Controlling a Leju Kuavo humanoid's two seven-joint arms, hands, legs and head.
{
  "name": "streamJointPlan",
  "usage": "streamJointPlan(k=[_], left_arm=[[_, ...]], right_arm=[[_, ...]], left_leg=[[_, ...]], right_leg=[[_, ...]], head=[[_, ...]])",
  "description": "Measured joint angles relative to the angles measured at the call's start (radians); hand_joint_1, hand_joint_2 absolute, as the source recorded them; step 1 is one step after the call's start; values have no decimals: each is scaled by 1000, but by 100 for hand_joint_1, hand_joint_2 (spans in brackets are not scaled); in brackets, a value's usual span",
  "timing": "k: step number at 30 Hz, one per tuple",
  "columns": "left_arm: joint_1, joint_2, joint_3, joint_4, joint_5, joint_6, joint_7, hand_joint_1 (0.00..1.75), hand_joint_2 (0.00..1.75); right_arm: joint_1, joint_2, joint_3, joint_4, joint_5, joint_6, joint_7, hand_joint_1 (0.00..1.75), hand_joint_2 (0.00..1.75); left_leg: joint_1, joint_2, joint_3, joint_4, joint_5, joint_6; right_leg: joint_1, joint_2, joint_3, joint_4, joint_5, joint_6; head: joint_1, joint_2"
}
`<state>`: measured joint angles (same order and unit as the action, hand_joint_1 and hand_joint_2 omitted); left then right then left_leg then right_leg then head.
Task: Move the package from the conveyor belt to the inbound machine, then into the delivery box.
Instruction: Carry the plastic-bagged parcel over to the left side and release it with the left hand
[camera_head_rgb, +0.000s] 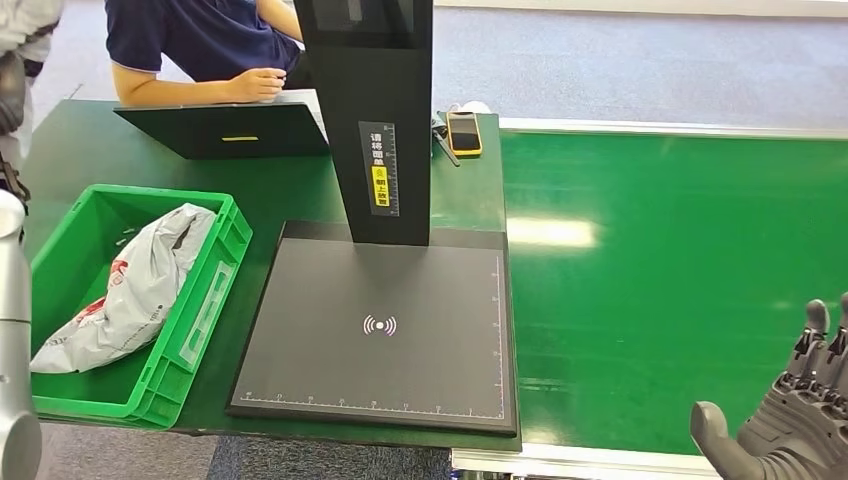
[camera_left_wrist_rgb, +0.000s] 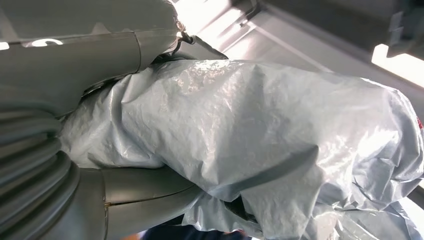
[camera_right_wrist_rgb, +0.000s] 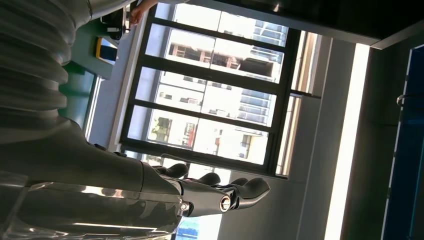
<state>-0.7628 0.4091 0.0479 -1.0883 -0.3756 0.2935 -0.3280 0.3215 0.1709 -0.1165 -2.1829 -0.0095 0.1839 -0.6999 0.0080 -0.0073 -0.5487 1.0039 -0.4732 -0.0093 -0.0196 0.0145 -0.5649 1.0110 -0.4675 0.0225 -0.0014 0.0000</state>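
- Package (camera_head_rgb: 135, 290): grey crinkly poly bag, soft and slumped, lying in the green delivery box (camera_head_rgb: 215, 275) on the desk (camera_head_rgb: 465, 190).
- Left hand (camera_left_wrist_rgb: 130, 192): fingers look wrapped on another bag w/ thumb under it, though the wrist view is too close to be sure.
- Risk: slick film clings to fingers on release, bag drags back out over the rim.
- Right hand (camera_head_rgb: 790, 420): fingers spread, holding nothing, over the glossy conveyor belt (camera_head_rgb: 680, 280).

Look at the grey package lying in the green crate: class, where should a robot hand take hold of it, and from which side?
Probably from above, at the raised upper end of the package, which leans on the green crate's wall nearest the scanner. That bunched, soft plastic stands above the rim, so fingers can close around it; the lower end sits deep between the walls. The left robot hand already holds another bag.
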Motion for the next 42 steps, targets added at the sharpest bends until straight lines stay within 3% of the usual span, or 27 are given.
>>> streamJointPlan(k=[8, 14, 15, 18, 19, 42], left_arm=[[267, 27, 97, -47, 109, 14, -66, 175, 175], [464, 14, 156, -196, 124, 21, -98, 173, 175], [492, 10, 162, -224, 122, 22, -96, 140, 175], [541, 2, 177, -286, 112, 18, -82, 10, 175], [549, 1, 181, -300, 109, 15, -76, 0, 175], [540, 28, 219, -377, 133, -47, -59, 0, 175]], right_arm=[[27, 0, 0, 0, 0, -17, 0, 0, 175], [50, -2, -1, -6, -1, -22, 0, 0, 175], [52, -4, -1, -7, -2, -22, 0, 0, 175], [59, -7, -1, -8, -3, -22, 0, 0, 175], [61, -7, -1, -8, -4, -22, 0, 0, 175], [68, -15, -5, -8, -18, 2, 0, 0, 175]], left_leg=[[0, 1, -1, 0, -1, -1], [0, 1, -1, 0, -2, 0], [0, 1, -1, 0, -2, -1], [0, 0, -2, 0, -2, -1], [0, 0, -2, 0, -2, -1], [1, 0, -1, 0, -2, -1]], right_leg=[[0, 1, -1, 0, 0, 0], [0, 1, -2, -1, -1, 0], [0, 1, -2, -1, -1, 0], [0, 1, -2, -1, -1, 0], [0, 1, -2, -1, -1, 0], [1, 1, -1, -1, -1, 0]], head=[[0, 0], [0, 0], [0, 0], [0, 0], [0, 0], [0, 0]])
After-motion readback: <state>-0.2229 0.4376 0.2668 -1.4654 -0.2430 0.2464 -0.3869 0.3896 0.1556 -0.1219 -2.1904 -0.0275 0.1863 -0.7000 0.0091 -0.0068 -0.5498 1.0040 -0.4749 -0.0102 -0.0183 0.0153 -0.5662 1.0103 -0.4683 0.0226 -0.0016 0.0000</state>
